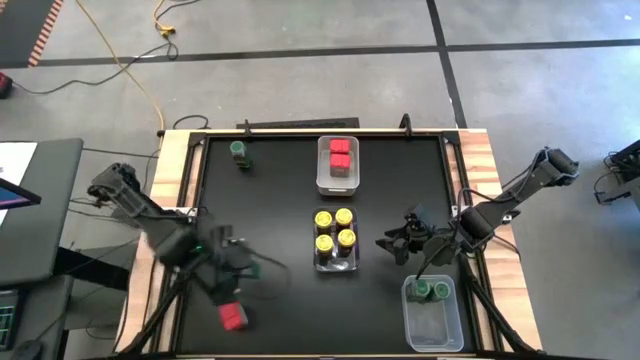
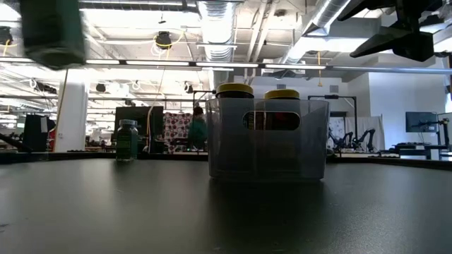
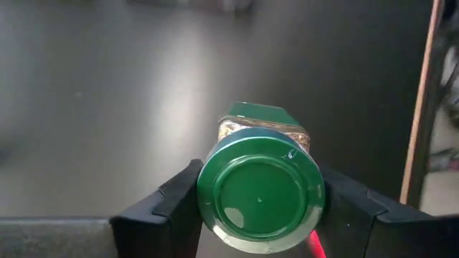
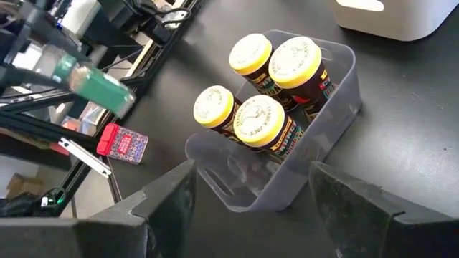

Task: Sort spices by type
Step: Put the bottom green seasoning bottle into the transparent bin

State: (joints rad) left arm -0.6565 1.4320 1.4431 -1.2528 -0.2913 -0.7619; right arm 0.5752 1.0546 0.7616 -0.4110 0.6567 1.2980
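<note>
A green-lidded jar sits clamped in the left pincer above the surface's near-left corner — rigid, light, probably slick glass, best held just below its lid — while the right pincer hangs spread beside the yellow-lidded jars.

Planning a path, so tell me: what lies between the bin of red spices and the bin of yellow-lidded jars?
Only bare black table lies between the red-spice bin and the yellow-jar bin, seen in the high view.

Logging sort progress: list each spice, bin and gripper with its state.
left gripper: shut on green-lidded jar, lifted
right gripper: open, empty
yellow-lidded jars: four upright in middle bin
red containers: in far bin
loose red container: on table
loose green jar: upright, far corner
near bin: holds two green jars
</note>
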